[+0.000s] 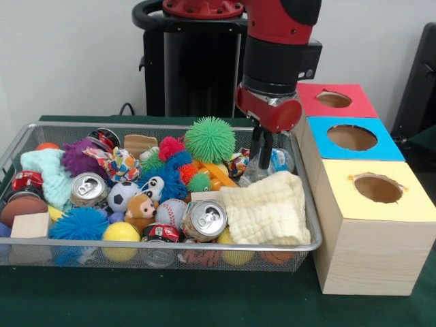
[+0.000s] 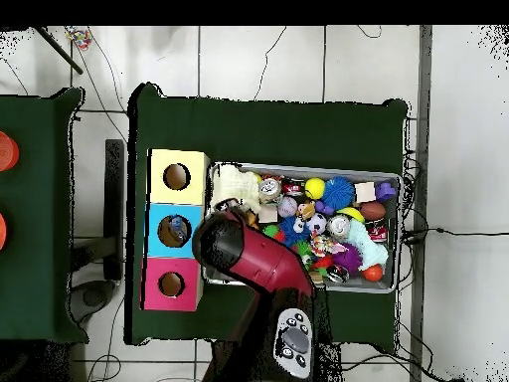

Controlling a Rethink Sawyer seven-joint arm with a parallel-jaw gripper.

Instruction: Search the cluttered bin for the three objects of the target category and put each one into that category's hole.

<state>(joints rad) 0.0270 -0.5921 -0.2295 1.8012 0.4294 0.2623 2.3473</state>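
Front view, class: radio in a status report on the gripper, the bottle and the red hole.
Gripper down in bin, shut on clear bottle. Red hole empty. Cream cloth lies against the bottle.

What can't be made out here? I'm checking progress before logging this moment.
- Gripper: the overhead view hides it under the red arm; the front view shows it shut on the clear bottle.
- Clear bottle: only a glimpse behind the cream cloth.
- Other bottles: none discernible in the bin.
- Red-topped hole: inside visible, empty.
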